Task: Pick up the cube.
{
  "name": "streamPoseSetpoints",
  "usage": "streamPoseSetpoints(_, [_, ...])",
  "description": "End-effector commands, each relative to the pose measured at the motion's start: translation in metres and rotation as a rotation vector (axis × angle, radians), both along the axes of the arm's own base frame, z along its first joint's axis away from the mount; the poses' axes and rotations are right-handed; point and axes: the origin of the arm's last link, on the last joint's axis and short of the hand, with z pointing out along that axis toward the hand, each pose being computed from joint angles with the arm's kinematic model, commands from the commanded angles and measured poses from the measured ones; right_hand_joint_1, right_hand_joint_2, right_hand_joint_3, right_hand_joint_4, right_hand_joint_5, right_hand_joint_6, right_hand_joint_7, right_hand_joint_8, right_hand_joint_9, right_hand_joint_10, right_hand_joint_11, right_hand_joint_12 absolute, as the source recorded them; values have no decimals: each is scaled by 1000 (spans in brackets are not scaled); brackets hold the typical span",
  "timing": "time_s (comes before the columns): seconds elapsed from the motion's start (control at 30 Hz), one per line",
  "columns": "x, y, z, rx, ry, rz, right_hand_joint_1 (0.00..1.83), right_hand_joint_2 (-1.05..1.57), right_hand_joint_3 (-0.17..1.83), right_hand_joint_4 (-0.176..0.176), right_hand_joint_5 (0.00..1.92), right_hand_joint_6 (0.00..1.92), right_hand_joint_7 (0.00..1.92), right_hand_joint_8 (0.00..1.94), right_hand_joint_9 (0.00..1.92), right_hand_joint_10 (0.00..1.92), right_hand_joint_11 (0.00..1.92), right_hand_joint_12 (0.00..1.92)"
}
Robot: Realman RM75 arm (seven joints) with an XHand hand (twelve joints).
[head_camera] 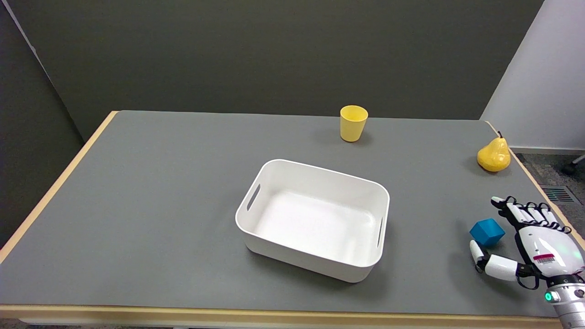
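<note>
with the fingers spread apart and holding nothing, i have the right hand just beside the blue cube on the desk; left sits the white bin, farther off the yellow pear and yellow cup.

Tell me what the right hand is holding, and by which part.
Nothing. The right hand is open beside the blue cube, fingers and thumb spread on either side of it, not closed on it.
</note>
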Motion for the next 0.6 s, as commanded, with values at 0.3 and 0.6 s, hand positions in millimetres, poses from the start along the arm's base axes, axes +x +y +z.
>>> streamPoseSetpoints(0.3, [-7, -12, -3, -4, -10, 8, 525, 658, 851, 26, 196, 362, 446, 1202, 401, 918, -1, 875])
streamPoseSetpoints(0.6, [-8, -17, -4, 1, -11, 14, 760, 742, 932, -3, 255, 439, 181, 1864, 469, 1493, -1, 942])
